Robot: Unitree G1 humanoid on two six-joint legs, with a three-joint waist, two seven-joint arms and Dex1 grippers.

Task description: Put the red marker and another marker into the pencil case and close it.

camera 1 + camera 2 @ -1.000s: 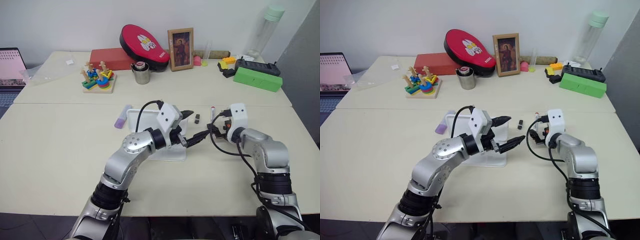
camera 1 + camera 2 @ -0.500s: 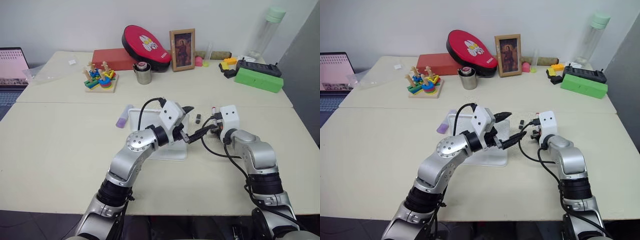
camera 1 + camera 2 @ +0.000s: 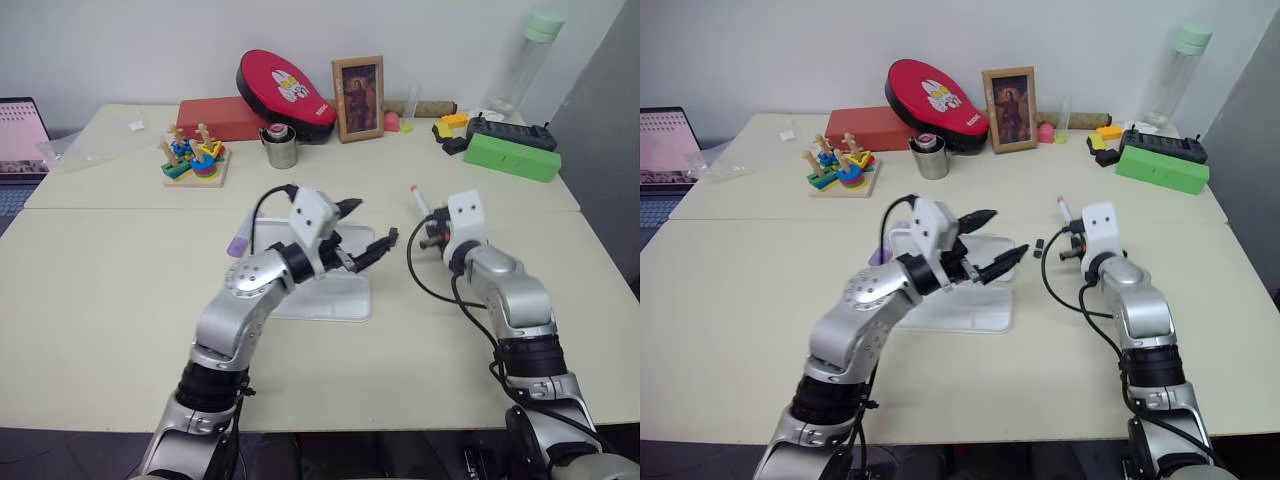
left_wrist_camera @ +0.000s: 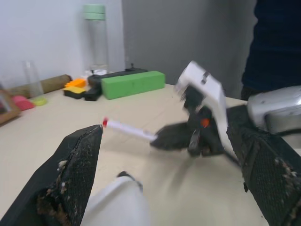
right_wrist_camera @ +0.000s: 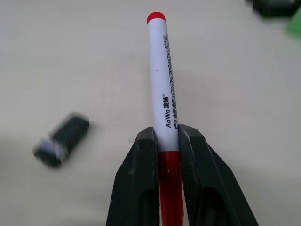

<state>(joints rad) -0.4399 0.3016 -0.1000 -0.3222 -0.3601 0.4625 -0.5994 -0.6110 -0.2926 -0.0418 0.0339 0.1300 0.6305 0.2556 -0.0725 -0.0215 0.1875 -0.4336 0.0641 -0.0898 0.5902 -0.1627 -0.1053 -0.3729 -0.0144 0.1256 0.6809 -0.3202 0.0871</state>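
Right end effector is clamped on the red marker near its cap; left end effector gapes empty. Off-centre grip risks pivoting during insertion into pencil case.

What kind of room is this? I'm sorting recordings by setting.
Probably an office or lab workspace: a wide cream table against a bare white wall, an open laptop at its edge, and assorted props such as a wooden ring-stacking toy and a framed picture.
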